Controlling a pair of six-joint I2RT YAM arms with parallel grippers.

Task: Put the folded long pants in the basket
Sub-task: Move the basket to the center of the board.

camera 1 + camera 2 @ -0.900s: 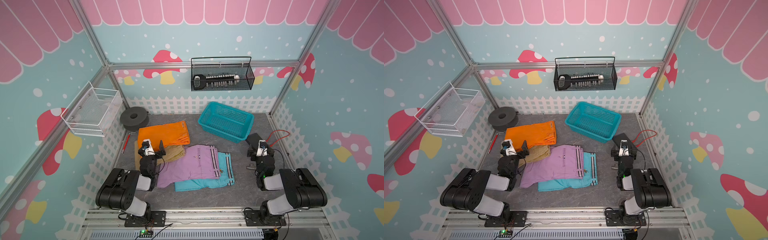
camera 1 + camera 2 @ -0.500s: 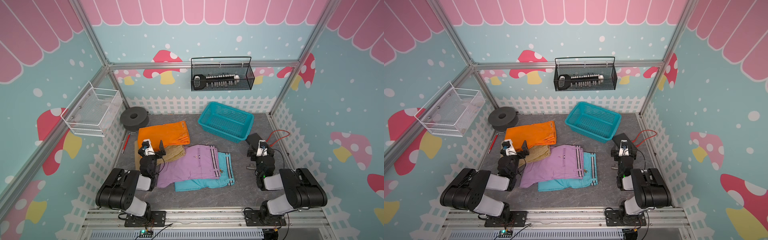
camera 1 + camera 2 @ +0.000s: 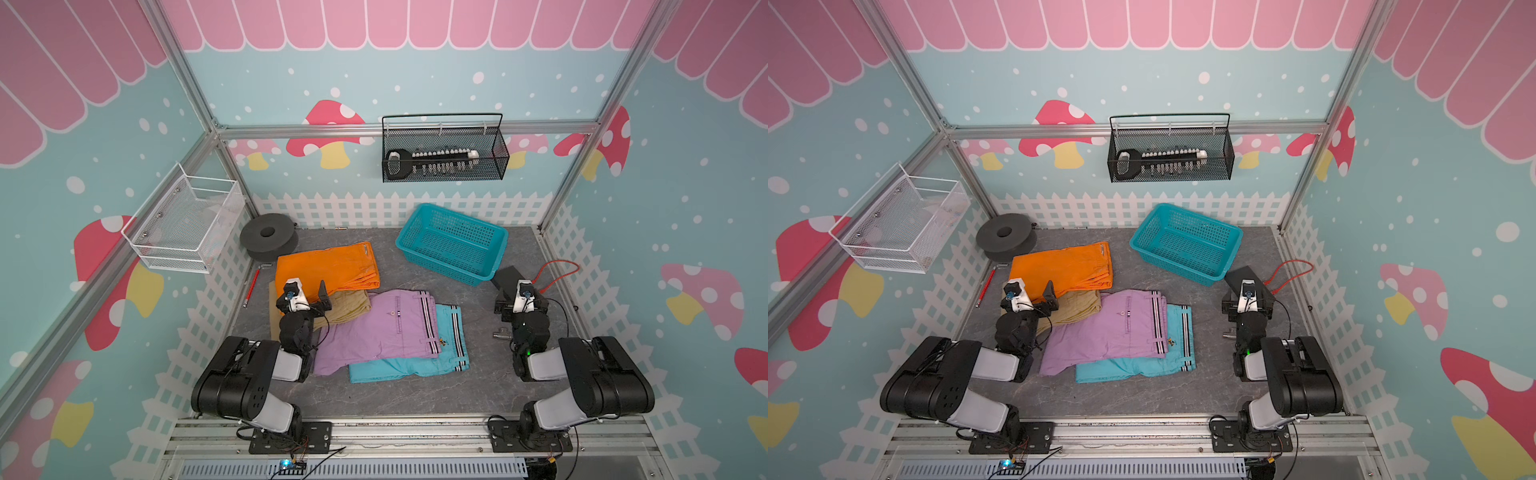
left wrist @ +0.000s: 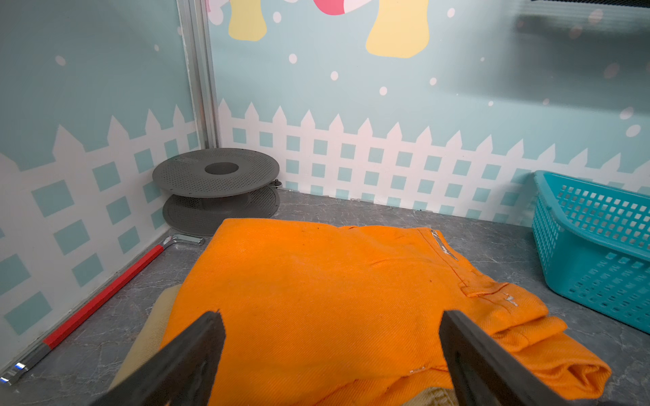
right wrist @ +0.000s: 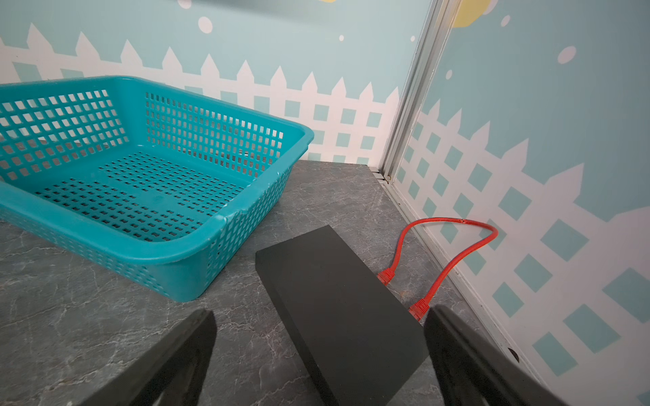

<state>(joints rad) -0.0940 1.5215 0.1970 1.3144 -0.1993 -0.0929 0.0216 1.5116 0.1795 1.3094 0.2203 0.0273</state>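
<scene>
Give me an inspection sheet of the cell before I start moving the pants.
Surface: grey marbled tabletop, no spills seen.
Job's things: orange pants partly over khaki pants; lilac pants partly over turquoise pants; all folded on the tabletop. Teal basket empty.
Clutter: grey spool, red-handled hex key, black block, small metal fitting.
Grippers: left gripper open over the orange pants; right gripper open over the black block; neither holds anything.
Cables: red cable looped by the right wall, beside the black block.
Surroundings: black wire basket on the back wall; white wire basket on the left wall.
</scene>
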